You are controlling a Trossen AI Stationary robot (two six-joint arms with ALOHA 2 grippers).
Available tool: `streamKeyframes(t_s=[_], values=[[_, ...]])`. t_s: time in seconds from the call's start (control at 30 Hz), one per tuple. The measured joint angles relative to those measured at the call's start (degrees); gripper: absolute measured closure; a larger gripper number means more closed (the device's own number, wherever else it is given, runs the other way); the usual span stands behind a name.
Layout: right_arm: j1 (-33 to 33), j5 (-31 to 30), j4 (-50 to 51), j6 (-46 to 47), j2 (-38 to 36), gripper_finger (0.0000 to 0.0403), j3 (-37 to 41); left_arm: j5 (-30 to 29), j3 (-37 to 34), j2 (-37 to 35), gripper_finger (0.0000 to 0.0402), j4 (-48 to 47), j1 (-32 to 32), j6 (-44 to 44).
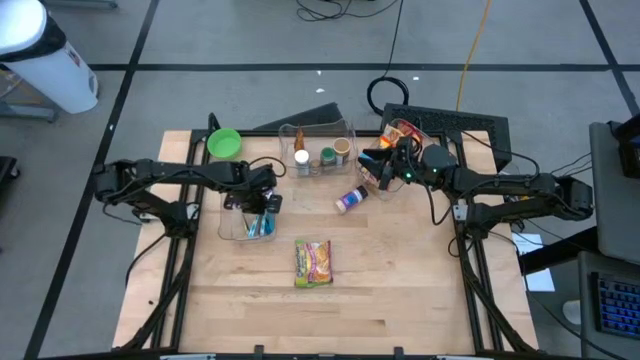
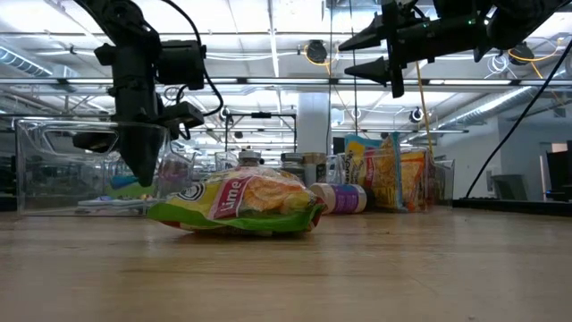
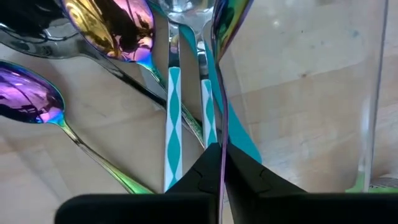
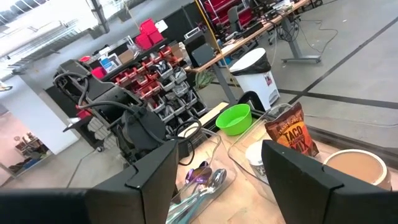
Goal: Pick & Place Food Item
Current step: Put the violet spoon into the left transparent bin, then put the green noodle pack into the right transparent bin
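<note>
A green and yellow snack bag [image 1: 313, 262] [image 2: 237, 204] lies flat on the wooden table near its middle. At the left, a clear container [image 1: 232, 228] [image 2: 54, 165] holds cutlery. My left gripper [image 1: 258, 205] [image 2: 143, 174] [image 3: 222, 149] reaches down into it, shut on an iridescent spoon [image 3: 225, 74]. My right gripper [image 1: 372, 165] [image 2: 353, 55] [image 4: 217, 162] hangs open and level, high above the table's far right part, with nothing between its fingers. My left gripper pinches the iridescent spoon's thin handle [image 3: 222, 134] between its two fingertips. The fingers come steeply from above and lie along the handle. The spoon's bowl [image 3: 229, 15] points away beyond the fingertips, inside the container. I cannot tell whether it rests on the bottom.
Teal-patterned handles [image 3: 174, 106] and purple spoons [image 3: 28, 99] lie in the container. A white bottle [image 1: 352, 199] lies on its side. Clear bins with jars [image 1: 320, 150] and chip bags [image 1: 400, 135] stand at the back, with a green bowl [image 1: 224, 143] at the far left.
</note>
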State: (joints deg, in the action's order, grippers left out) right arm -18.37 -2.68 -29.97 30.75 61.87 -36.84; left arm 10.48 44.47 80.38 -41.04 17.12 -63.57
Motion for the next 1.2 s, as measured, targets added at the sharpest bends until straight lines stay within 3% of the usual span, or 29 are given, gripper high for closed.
streamKeyframes(t_s=[0.4, 0.77, 1.0, 1.2], values=[[0.02, 0.01, 0.26, -0.03, -0.01, 0.0179, 0.00, -0.65, 0.00, 0.00, 0.0384, 0.68, 0.02, 1.11], [0.02, 0.01, 0.26, 0.06, -0.02, 0.0179, 0.00, -0.61, 0.00, -0.02, 0.0322, 0.76, 0.02, 1.95], [0.02, 0.01, 0.27, 0.06, -0.01, 0.0179, 0.00, 1.96, 0.01, -1.02, 0.0303, 0.99, 0.07, 3.90], [0.00, 0.01, 0.26, 0.08, -0.02, 0.0179, 0.00, 0.90, 6.32, -5.06, 0.0304, -6.10, 0.11, 6.17]])
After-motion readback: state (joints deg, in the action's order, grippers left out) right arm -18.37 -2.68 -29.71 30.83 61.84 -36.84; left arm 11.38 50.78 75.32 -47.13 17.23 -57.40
